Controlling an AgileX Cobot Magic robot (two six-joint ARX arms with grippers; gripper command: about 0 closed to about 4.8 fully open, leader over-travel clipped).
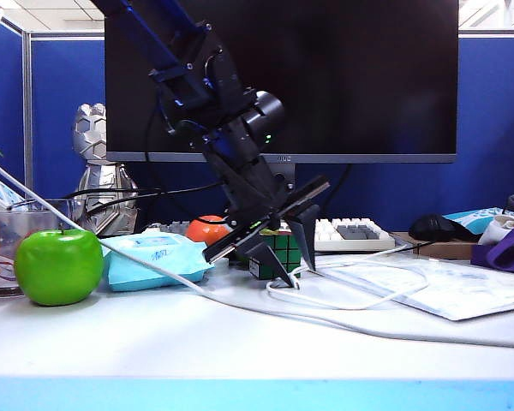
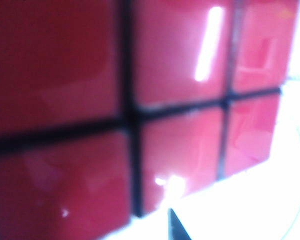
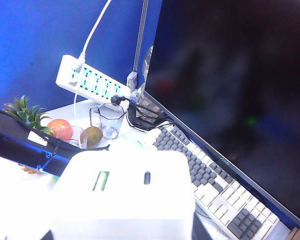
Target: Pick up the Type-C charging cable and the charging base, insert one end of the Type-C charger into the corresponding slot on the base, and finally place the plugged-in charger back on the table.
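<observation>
L gripper hangs w/ jaws apart, tips astride the thin, limp white Type-C charging cable on the table, glossy Rubik's cube just behind. Prob. the cable-pickup step; next it must close near the plug end. R gripper looks clamped on the charging base, a smooth white block w/ slots showing.

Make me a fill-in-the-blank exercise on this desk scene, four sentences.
The apple on the table's left is ____.
The left wrist view shows the Rubik's cube's ____ face.
The left gripper, down by the Type-C charging cable, has jaws ____.
The right gripper holds the charging base above the ____.
Missing: green; red; open; keyboard.
</observation>
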